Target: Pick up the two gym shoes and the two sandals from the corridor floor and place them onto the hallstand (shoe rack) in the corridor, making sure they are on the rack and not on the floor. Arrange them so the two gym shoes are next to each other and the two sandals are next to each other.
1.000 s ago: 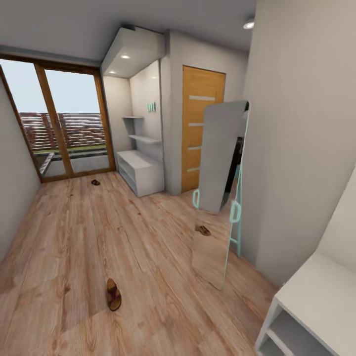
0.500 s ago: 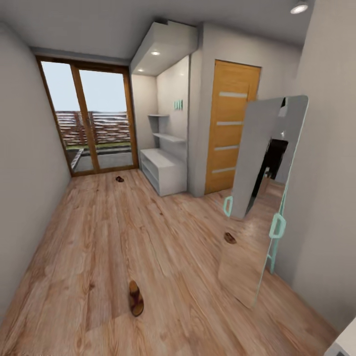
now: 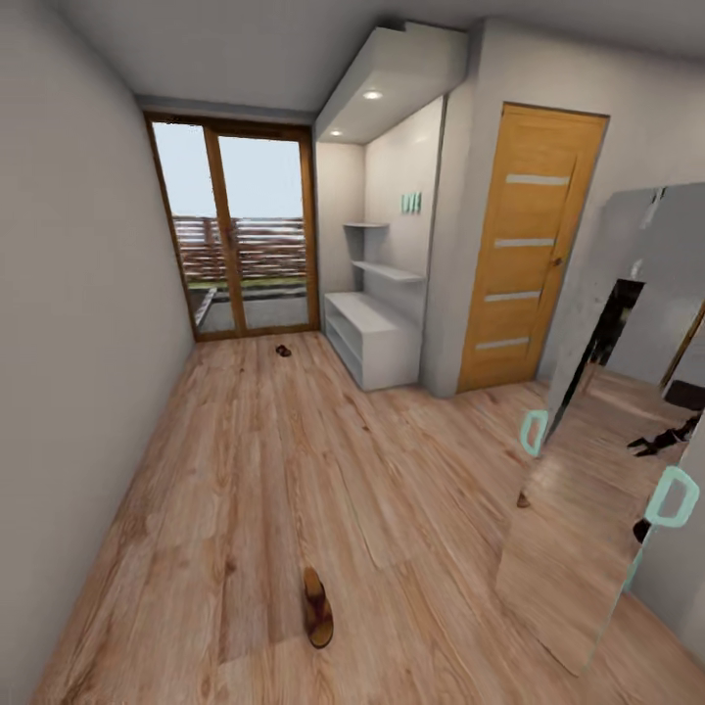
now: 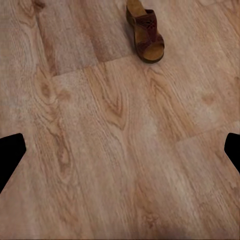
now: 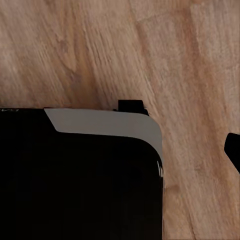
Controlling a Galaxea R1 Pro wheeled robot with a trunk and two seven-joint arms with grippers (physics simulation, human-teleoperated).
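Observation:
One dark reddish-brown sandal (image 3: 316, 607) lies on the corridor floor (image 3: 294, 470) close in front of me. The left wrist view has the same sandal (image 4: 145, 31) ahead of my left gripper (image 4: 120, 152), which hangs open above bare planks. The second sandal (image 3: 283, 351) lies far off by the glass doors, just left of the hallstand (image 3: 377, 338). My right gripper (image 5: 122, 152) hangs over the floor (image 5: 100, 50) and my own dark base (image 5: 80, 180), with one fingertip (image 5: 234, 150) showing at the edge of the view, spread wide. The gym shoes are out of view.
A tall leaning mirror (image 3: 607, 470) with mint handles stands at the right wall and reflects my dark body. An orange wooden door (image 3: 524, 264) stands right of the hallstand. Glass sliding doors (image 3: 245, 240) close the far end. A grey wall (image 3: 69, 392) runs along the left.
The camera has turned left, so the whole scene has slid to the right. The low grey bench at the lower right has left the picture. The sandals lie where they were.

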